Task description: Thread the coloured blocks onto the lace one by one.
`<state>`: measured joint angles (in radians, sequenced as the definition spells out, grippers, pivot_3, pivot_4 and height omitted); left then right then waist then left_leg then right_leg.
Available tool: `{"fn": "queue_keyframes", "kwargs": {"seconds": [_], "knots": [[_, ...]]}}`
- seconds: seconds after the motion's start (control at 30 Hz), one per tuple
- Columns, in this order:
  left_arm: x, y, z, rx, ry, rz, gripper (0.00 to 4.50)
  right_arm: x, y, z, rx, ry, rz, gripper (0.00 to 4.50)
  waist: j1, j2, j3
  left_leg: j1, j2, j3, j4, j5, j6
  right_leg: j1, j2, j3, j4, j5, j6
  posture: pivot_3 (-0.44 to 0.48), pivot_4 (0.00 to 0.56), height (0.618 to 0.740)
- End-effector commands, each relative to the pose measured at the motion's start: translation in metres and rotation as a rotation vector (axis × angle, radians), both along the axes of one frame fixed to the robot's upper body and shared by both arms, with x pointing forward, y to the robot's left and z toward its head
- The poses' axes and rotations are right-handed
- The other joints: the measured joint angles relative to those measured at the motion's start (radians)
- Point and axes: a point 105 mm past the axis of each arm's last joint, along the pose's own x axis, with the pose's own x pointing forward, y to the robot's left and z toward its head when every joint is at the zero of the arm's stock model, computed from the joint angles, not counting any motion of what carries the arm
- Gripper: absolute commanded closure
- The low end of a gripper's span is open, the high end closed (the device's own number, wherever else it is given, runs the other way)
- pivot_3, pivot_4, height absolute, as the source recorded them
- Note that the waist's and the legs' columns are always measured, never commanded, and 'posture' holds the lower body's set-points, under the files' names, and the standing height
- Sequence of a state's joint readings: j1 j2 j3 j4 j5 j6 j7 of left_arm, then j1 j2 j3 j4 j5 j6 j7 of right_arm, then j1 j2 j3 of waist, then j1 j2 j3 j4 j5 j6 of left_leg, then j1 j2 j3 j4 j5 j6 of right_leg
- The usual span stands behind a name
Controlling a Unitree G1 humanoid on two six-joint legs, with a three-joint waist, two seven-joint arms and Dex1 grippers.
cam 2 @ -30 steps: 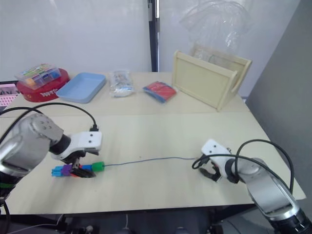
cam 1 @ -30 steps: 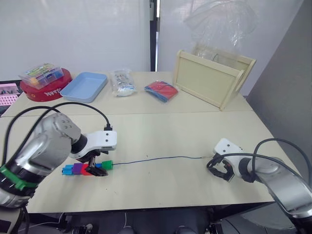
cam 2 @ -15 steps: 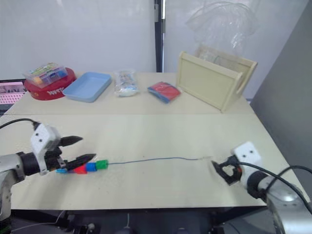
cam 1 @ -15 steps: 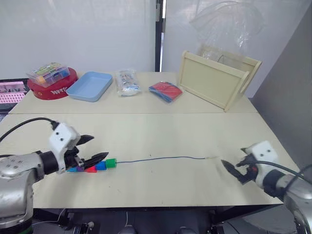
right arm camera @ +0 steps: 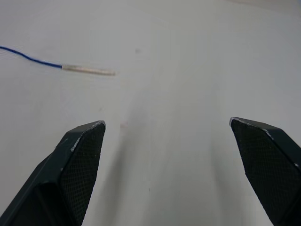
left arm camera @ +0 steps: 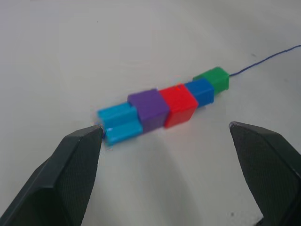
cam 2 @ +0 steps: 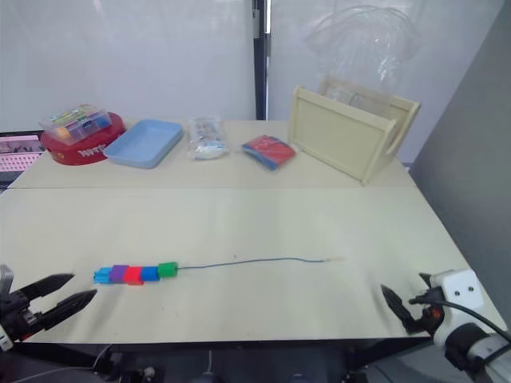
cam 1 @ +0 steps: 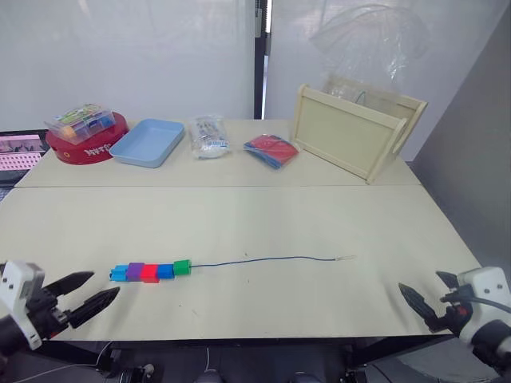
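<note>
Left wrist view has the coloured blocks (left arm camera: 162, 107) in one tight row on the lace (cam 1: 263, 259), mid-table. My left gripper (cam 1: 86, 297) and right gripper (cam 1: 427, 306) stand wide, empty, near the table's front edge. Threading looks finished; best leave the row untouched.

The coloured blocks (left arm camera: 162, 106) look like smooth, slightly glossy plastic, strung on a thin dark-blue lace (cam 1: 263, 258) of fibre with a pale stiff tip (right arm camera: 89, 70). The tabletop (cam 1: 263, 215) is matt, pale and smooth. On each gripper the black fingers (left arm camera: 75, 174) carry finely cross-hatched, matt pads, while far right stands an unpainted wooden crate (cam 1: 351, 132) under clear glossy plastic film (cam 1: 367, 40).
</note>
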<state>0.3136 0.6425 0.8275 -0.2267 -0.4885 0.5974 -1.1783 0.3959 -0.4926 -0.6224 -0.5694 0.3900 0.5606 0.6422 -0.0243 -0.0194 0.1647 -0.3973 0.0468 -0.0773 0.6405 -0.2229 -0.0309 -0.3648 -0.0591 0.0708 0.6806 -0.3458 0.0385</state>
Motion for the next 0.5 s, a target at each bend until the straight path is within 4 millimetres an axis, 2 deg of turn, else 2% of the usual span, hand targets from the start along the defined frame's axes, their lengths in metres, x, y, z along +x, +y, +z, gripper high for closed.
{"fn": "queue_keyframes", "kwargs": {"seconds": [0.03, 0.27, 0.5], "knots": [[-0.004, 0.006, 0.001, 0.024, -0.016, -0.026, 0.0, 0.0, -0.001, 0.013, -0.008, -0.053, 0.034, 0.03, -0.002, 0.0, 0.0, 0.001, 0.0, 0.0, -0.001, 0.0, 0.0, 0.001, 0.0, 0.0, 0.0, 0.0, 0.0, 0.0, 0.15, 0.74], [-0.005, 0.018, -0.011, 0.044, 0.016, -0.022, 0.0, 0.001, -0.005, 0.008, -0.01, -0.03, 0.061, 0.03, -0.009, 0.0, 0.0, 0.011, 0.0, 0.001, -0.007, -0.001, -0.001, 0.011, 0.0, 0.0, -0.005, 0.0, 0.0, 0.0, 0.15, 0.74], [-0.001, 0.009, -0.018, 0.05, 0.023, -0.033, 0.0, 0.001, -0.003, 0.006, 0.002, -0.028, 0.063, 0.03, -0.014, 0.0, 0.0, 0.011, 0.0, 0.001, -0.009, -0.001, -0.001, 0.011, 0.0, 0.0, -0.006, 0.0, 0.0, 0.0, 0.15, 0.74]]}}
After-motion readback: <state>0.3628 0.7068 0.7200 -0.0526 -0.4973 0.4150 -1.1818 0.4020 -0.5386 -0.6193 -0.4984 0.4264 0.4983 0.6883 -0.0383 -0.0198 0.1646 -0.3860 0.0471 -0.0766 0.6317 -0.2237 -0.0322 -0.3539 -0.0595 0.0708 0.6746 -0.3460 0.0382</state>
